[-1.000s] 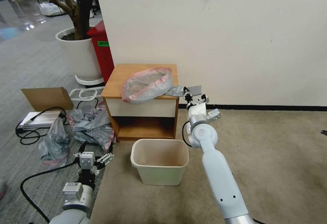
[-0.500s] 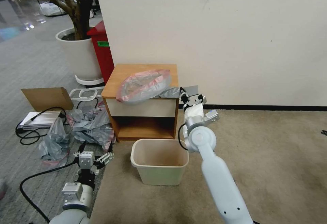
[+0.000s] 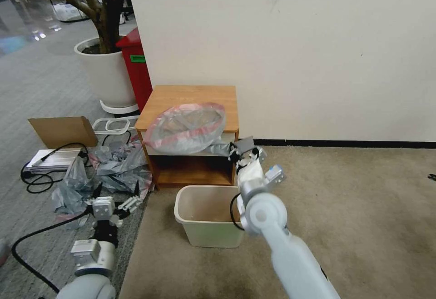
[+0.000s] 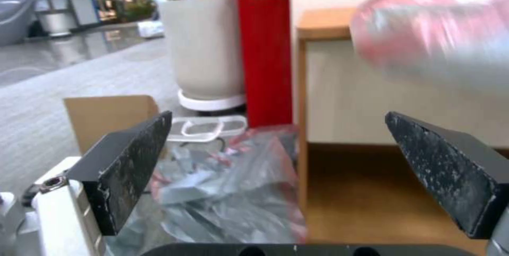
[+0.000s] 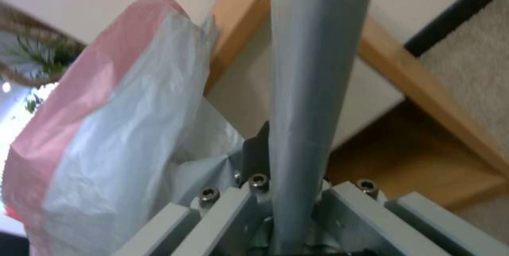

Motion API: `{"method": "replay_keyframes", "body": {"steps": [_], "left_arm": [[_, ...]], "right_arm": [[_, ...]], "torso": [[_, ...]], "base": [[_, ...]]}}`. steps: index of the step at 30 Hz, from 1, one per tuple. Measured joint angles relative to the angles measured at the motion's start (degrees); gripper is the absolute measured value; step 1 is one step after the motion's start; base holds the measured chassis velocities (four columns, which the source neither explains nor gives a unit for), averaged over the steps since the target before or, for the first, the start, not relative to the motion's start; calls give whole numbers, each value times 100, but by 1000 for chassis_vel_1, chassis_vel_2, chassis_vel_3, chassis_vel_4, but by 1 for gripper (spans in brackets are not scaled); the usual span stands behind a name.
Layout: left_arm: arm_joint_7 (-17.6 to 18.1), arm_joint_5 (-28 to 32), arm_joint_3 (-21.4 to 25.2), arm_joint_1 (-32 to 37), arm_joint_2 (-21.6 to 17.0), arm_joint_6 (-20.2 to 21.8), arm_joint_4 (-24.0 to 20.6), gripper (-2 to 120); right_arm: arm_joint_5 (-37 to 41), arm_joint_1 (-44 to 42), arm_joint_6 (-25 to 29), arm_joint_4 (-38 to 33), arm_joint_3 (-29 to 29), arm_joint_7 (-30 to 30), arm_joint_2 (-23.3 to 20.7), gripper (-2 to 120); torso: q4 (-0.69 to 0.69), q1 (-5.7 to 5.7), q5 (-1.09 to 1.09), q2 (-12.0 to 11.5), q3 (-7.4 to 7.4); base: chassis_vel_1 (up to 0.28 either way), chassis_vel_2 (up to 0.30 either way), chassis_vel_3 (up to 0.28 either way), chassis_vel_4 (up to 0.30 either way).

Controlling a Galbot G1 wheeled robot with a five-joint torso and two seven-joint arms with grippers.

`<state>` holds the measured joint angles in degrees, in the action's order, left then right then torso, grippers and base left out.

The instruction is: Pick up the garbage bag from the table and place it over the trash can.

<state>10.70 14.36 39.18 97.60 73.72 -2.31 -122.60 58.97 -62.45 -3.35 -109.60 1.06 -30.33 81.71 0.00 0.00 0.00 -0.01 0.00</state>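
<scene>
Right gripper [image 3: 243,150] pinches garbage bag [image 3: 186,127] — seemingly off table [image 3: 190,97]; left gripper [image 3: 116,204] spread.

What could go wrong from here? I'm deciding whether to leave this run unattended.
The right gripper pinches only one corner of the garbage bag, so the thin plastic may slip or tear. The bag hangs clear of the table, mouth facing sideways rather than over the trash can; it could drape beside it. The left gripper is open, raised near the floor bags.
</scene>
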Motion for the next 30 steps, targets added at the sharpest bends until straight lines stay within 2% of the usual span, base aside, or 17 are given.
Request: {"method": "replay_keyframes", "body": {"steps": [5, 12, 26, 30], "left_arm": [[157, 192, 191, -70, -15, 23, -49, 100], [216, 229, 221, -79, -2, 36, -65, 100], [218, 194, 49, -117, 27, 49, 28, 100], [218, 192, 46, -124, -8, 50, 35, 100]], "right_arm": [[-134, -332, -151, -275, -317, -125, -204, 0], [-497, -707, -302, -242, -684, -216, -399, 0], [-817, -846, -244, 9, -724, -178, -452, 0], [-893, -837, -417, 37, -728, -274, -452, 3]], "torso": [[0, 0, 0, 0, 0], [0, 0, 0, 0, 0], [0, -1, 0, 0, 0], [0, 0, 0, 0, 0]], "base": [[0, 0, 0, 0], [0, 0, 0, 0], [0, 0, 0, 0], [0, 0, 0, 0]]}}
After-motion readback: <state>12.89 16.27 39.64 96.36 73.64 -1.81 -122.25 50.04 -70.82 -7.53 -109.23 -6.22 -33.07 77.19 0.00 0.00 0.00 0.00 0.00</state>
